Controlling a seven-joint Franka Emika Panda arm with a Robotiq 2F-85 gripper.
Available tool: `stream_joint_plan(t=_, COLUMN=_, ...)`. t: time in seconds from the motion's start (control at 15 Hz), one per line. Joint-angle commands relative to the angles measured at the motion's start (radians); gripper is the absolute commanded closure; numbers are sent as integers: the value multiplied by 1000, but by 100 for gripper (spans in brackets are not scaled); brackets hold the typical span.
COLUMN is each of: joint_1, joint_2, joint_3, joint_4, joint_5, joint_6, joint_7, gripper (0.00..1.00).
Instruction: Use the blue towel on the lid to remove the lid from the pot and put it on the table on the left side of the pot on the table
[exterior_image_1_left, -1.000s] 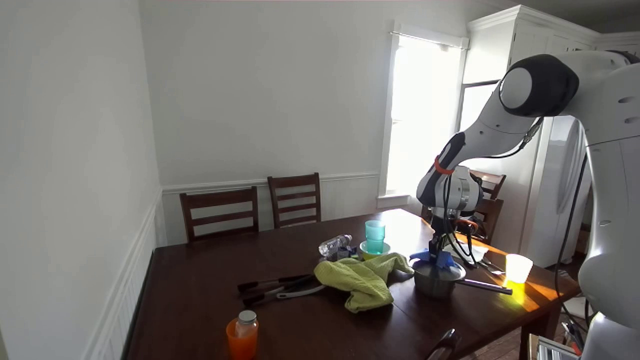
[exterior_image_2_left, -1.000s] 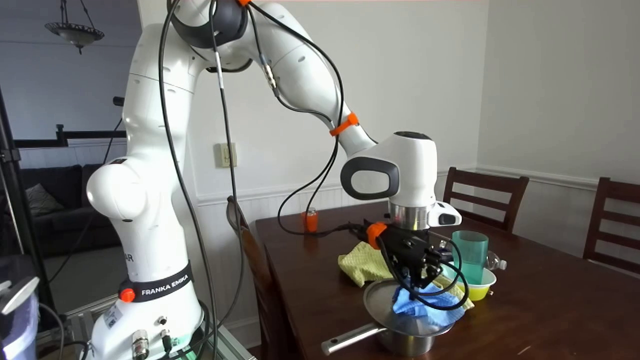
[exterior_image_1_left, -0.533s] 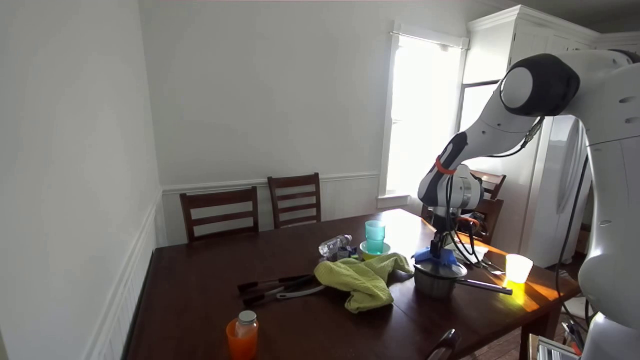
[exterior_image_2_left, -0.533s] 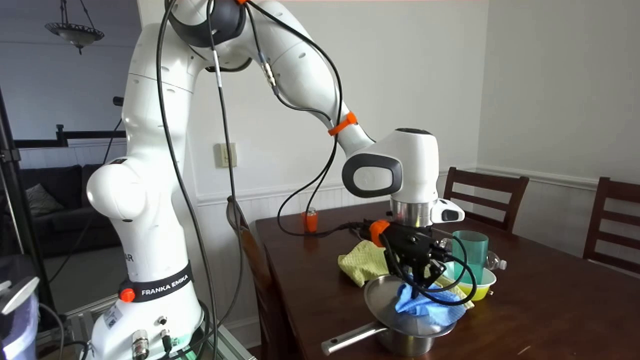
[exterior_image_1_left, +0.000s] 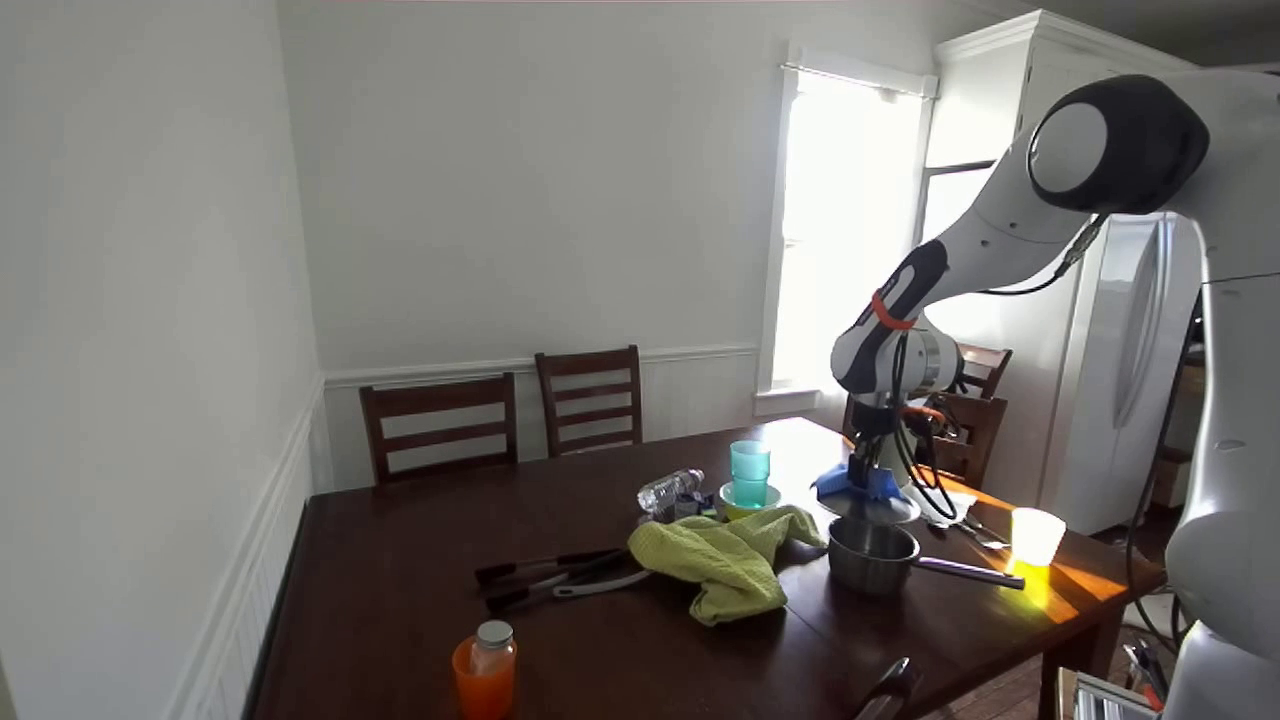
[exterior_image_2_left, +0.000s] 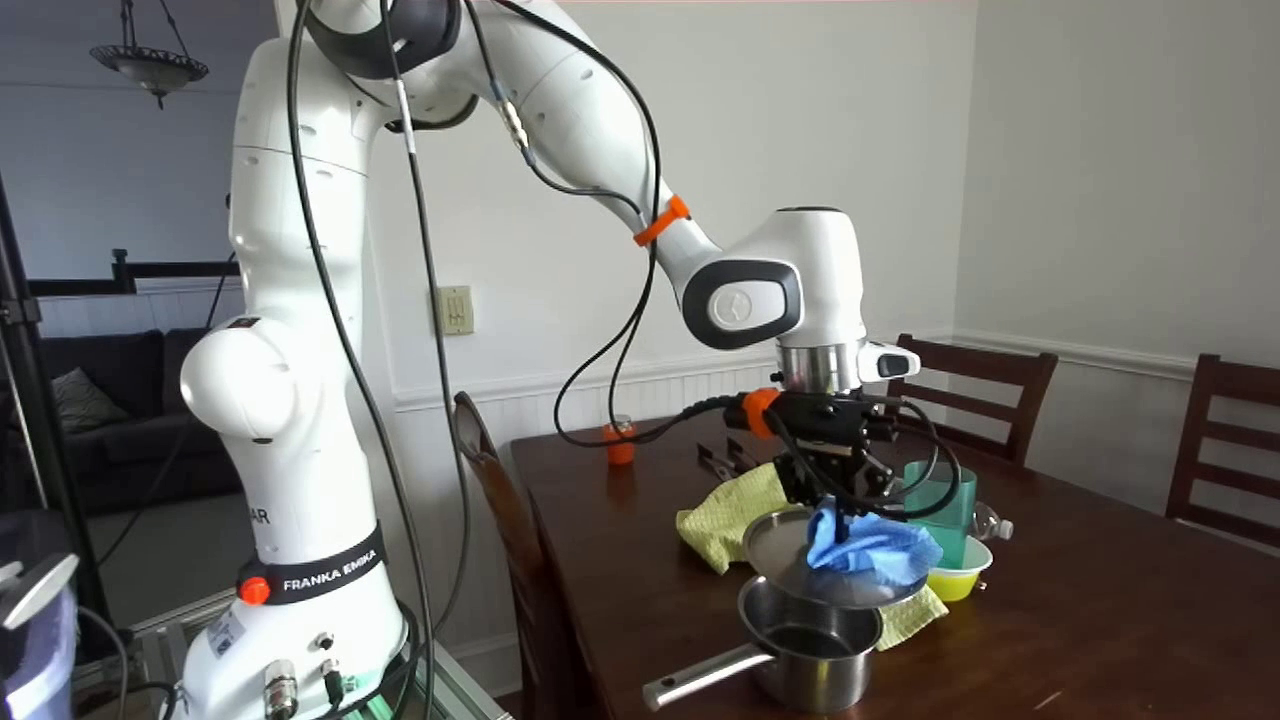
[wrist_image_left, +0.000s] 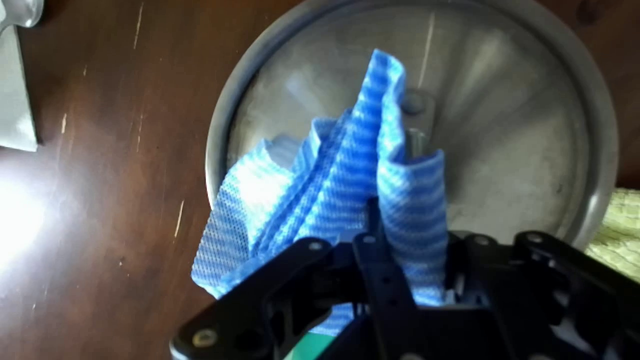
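Observation:
The metal pot (exterior_image_1_left: 872, 562) stands upright on the table with its mouth uncovered, and it also shows in an exterior view (exterior_image_2_left: 815, 670). The round metal lid (exterior_image_2_left: 778, 560) hangs above the pot, apart from its rim. It shows large in the wrist view (wrist_image_left: 515, 130). The blue towel (wrist_image_left: 325, 200) is bunched over the lid's handle, and also shows in an exterior view (exterior_image_2_left: 885, 548). My gripper (wrist_image_left: 410, 225) is shut on the towel and holds the lid through it. The handle is mostly hidden by the cloth.
A yellow-green towel (exterior_image_1_left: 715, 560) lies beside the pot. A teal cup (exterior_image_1_left: 750, 470) in a bowl (exterior_image_1_left: 735, 508) and a plastic bottle (exterior_image_1_left: 668, 490) stand behind. The pot's handle (exterior_image_1_left: 970, 572) points toward a pale cup (exterior_image_1_left: 1037, 537). Utensils (exterior_image_1_left: 560, 578) and an orange cup (exterior_image_1_left: 484, 685) lie farther off.
My gripper has risen with the blue towel and the lid. The lid rested on the pot before and is now lifted off it, shifted slightly toward the bowl. The pot has not moved.

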Motion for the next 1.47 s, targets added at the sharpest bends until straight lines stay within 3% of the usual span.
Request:
stream_joint_plan(t=0.0, joint_1=59, joint_2=-105, joint_3=-22, joint_4=-71, joint_5=-105, joint_6=-13, joint_7=107, gripper=98)
stream_joint_plan(t=0.53, joint_1=165, joint_2=-253, joint_3=-5, joint_4=-245, joint_5=-364, joint_6=5, joint_7=453, gripper=98)
stream_joint_plan(t=0.87, joint_1=207, joint_2=-305, joint_3=29, joint_4=-314, joint_5=-431, joint_6=-48, joint_7=673, gripper=98)
stream_joint_plan(t=0.93, joint_1=203, joint_2=-246, joint_3=20, joint_4=-272, joint_5=-393, joint_6=-21, joint_7=601, gripper=98)
stream_joint_plan(t=1.0, joint_1=209, joint_2=-248, joint_3=25, joint_4=-279, joint_5=-393, joint_6=-23, joint_7=611, gripper=90)
stream_joint_plan(t=1.4, joint_1=208, joint_2=-242, joint_3=22, joint_4=-278, joint_5=-393, joint_6=-22, joint_7=610, gripper=90)
